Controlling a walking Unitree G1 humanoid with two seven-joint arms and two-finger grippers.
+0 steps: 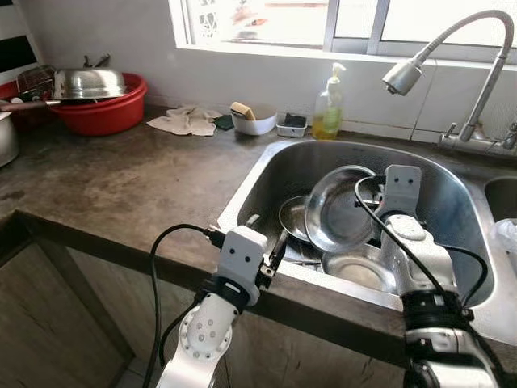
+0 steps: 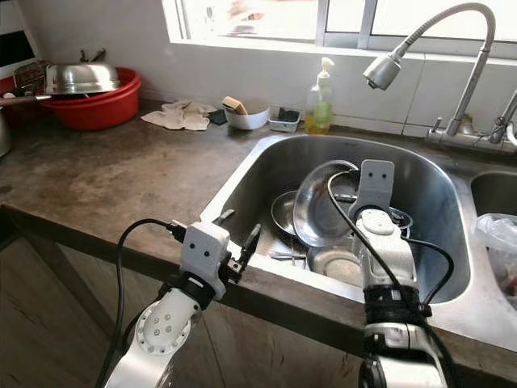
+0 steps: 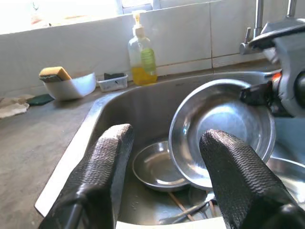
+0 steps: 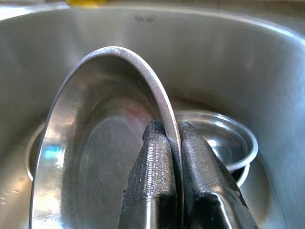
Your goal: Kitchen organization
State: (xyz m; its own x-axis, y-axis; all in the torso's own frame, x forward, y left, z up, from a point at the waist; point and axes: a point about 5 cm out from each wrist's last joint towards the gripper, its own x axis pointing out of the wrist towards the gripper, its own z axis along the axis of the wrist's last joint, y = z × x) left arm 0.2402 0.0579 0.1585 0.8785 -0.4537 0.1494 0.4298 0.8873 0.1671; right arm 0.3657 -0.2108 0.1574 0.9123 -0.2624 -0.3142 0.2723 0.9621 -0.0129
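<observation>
A steel plate (image 1: pixel 339 208) stands tilted on edge inside the steel sink (image 1: pixel 275 170). My right gripper (image 4: pixel 172 133) is shut on the plate's rim, one finger on each face. Under and beside it lie a small steel bowl (image 1: pixel 295 217), another steel bowl (image 1: pixel 359 267) and some cutlery. My left gripper (image 3: pixel 167 143) is open with nothing between its fingers. It hovers at the sink's front left corner, pointing in toward the dishes.
A curved faucet (image 1: pixel 404 74) hangs over the sink's right side. Along the back wall stand a soap bottle (image 1: pixel 327 109), a white bowl with a sponge (image 1: pixel 253 120) and a cloth (image 1: pixel 186 121). A red basin (image 1: pixel 101 113) with a steel lid sits far left on the concrete counter.
</observation>
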